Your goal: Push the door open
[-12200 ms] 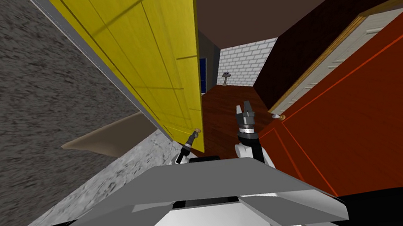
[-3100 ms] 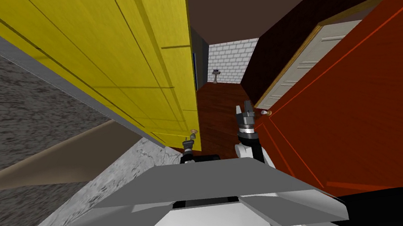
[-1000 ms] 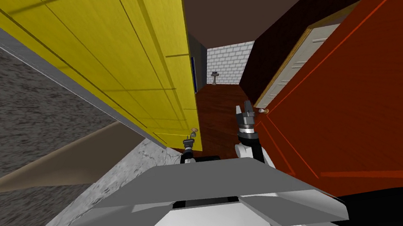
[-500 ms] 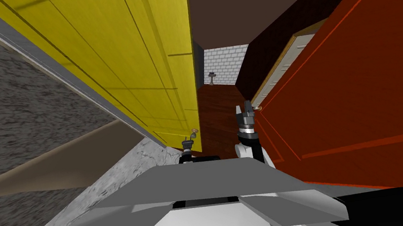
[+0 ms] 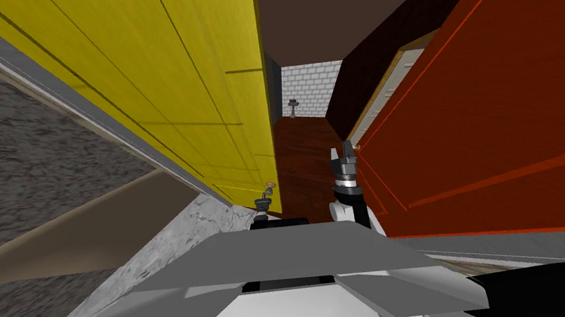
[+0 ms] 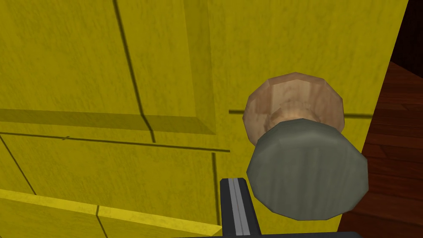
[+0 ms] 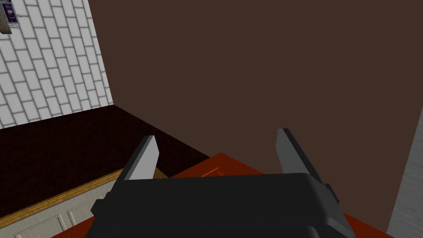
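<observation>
The yellow panelled door (image 5: 192, 75) stands swung on my left, its free edge facing the corridor. Its knob (image 5: 269, 186) sits low near that edge. In the left wrist view the yellow door (image 6: 103, 62) is close ahead, with the grey knob (image 6: 307, 173) on a tan base. My left gripper (image 5: 263, 203) is just below the knob. The left gripper (image 6: 237, 198) is shut, its blades together beside the knob and not around it. My right gripper (image 5: 345, 152) is raised in the gap between the doors; the right gripper (image 7: 217, 155) is open with nothing in it.
A red door (image 5: 510, 98) runs close along my right, next to the right arm. Between the two doors a narrow strip of dark wooden floor (image 5: 305, 156) leads to a white brick wall (image 5: 305, 86). A rough grey wall (image 5: 10, 172) lies behind the yellow door.
My view has turned: the red door now takes up more of the right side and the gap ahead looks narrower. The left gripper stays under the knob; the right arm holds its pose.
</observation>
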